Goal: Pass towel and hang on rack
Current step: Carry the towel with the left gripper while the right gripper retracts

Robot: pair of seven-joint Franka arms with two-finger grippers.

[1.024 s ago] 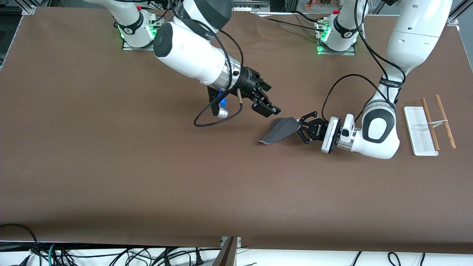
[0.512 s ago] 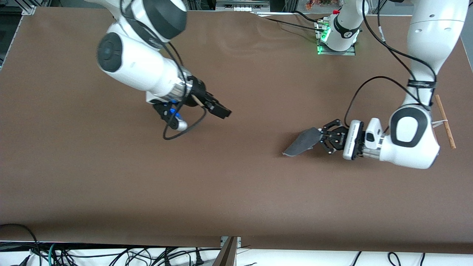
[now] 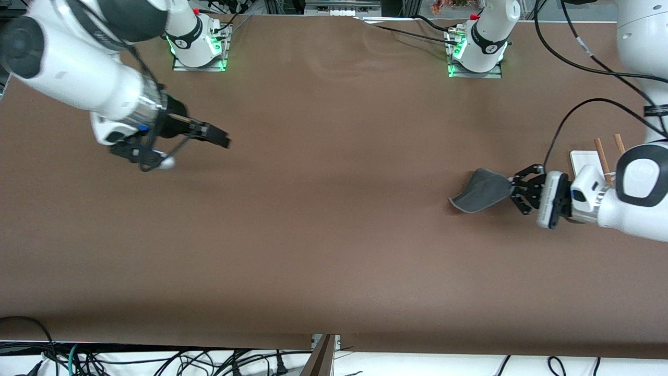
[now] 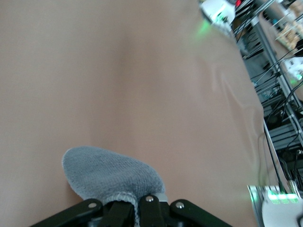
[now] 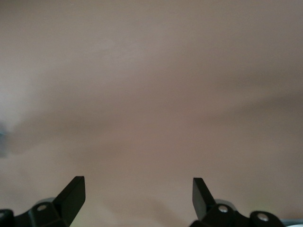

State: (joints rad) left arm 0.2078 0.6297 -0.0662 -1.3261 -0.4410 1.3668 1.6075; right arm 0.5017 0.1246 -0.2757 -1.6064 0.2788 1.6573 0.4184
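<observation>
Both arms wear glossy white rounded shells with dark grey joint caps; the right arm's wrist carries a silver metal ring ahead of the black two-finger right gripper (image 3: 222, 140), with a thin black cable looping beneath; the black linkage-fingered left gripper (image 3: 514, 186), studded with small silver screws, sits on a white flange; black cables trail upward; both bases glow green.

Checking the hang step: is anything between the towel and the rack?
No loose object. The left gripper holds the towel over bare table, but its own wrist and forearm lie between towel and rack, largely covering it. The right gripper is open, well away.
</observation>
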